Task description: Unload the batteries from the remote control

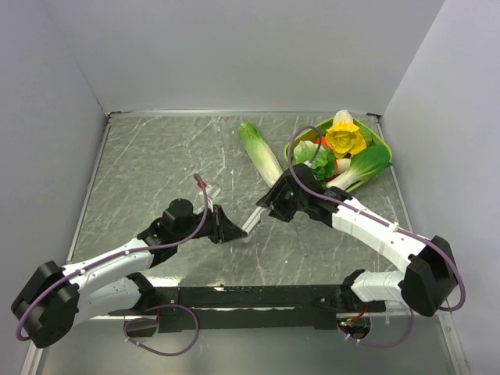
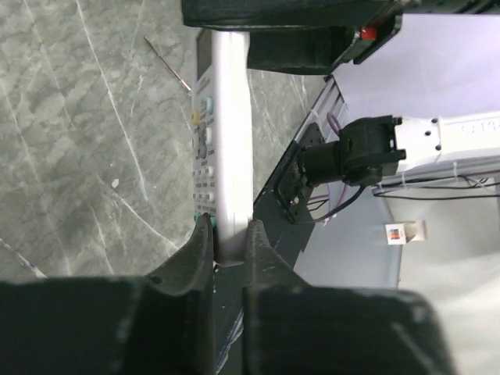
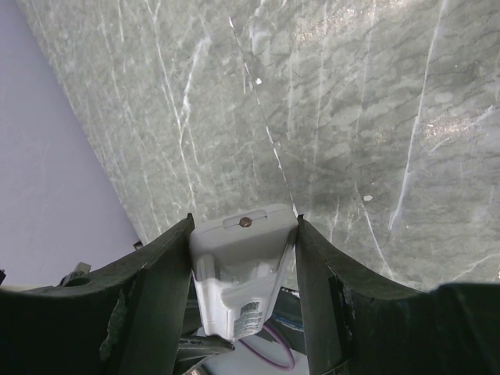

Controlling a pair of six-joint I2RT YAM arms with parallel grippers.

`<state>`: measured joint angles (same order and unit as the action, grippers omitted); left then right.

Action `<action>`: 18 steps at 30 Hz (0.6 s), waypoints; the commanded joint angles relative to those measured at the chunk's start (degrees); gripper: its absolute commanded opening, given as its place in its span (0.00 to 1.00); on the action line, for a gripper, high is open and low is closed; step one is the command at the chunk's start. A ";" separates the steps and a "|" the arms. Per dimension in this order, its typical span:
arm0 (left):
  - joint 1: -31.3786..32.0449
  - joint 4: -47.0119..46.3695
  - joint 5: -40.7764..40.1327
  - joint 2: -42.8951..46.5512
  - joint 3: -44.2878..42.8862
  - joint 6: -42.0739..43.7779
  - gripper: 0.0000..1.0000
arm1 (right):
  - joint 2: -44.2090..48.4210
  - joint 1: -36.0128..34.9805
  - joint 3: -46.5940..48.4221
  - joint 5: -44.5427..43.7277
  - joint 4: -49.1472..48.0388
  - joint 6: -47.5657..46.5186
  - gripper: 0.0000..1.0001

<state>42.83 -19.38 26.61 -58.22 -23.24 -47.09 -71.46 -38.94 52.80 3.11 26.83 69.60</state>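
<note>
The remote control [image 1: 254, 219] is a slim white bar held off the table between both grippers. My left gripper [image 1: 231, 230] is shut on its lower end. In the left wrist view the fingers [image 2: 205, 242] clamp the remote [image 2: 230, 141] edge-on, with its button face to the left. My right gripper [image 1: 269, 205] is shut on the upper end. In the right wrist view [image 3: 244, 226] the remote's [image 3: 242, 258] end with a small round emitter sits between the fingers, and a recessed back with a label shows below. The batteries are hidden.
A long pale-green cabbage [image 1: 260, 153] lies on the table behind the grippers. A green bowl [image 1: 384, 144] of toy vegetables stands at the back right. A thin reddish stick [image 2: 168, 62] lies on the grey marbled table. Walls enclose the table.
</note>
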 commanded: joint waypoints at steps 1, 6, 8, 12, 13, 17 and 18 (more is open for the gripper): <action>0.24 -1.63 0.28 -0.58 -0.39 0.08 0.01 | -0.61 0.88 -1.20 4.08 -5.44 -0.16 0.00; 0.06 -2.34 2.39 -2.42 -2.15 -4.94 0.01 | 0.18 2.90 -6.28 8.83 -12.67 -6.13 0.32; -0.29 0.12 2.74 -3.92 -3.73 -5.29 0.01 | 1.76 3.17 -8.49 9.54 -14.61 -8.24 0.53; -2.13 -1.54 5.02 -3.66 -2.69 -8.27 0.01 | 5.27 3.25 -10.43 6.65 -11.54 -17.73 0.74; -2.66 -1.72 5.64 -3.14 -2.25 -9.76 0.01 | 7.19 3.25 -11.04 5.95 -11.28 -19.40 0.77; -5.99 0.91 8.10 -1.90 -2.07 -11.27 0.01 | 13.00 3.25 -16.39 2.60 -11.36 -29.31 0.92; -6.26 1.79 8.02 -1.47 -2.24 -11.36 0.01 | 13.97 3.25 -17.28 3.64 -13.27 -32.22 0.92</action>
<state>38.76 -17.43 31.79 -62.28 -24.05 -55.29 -62.72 -35.97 39.27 8.29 16.25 51.05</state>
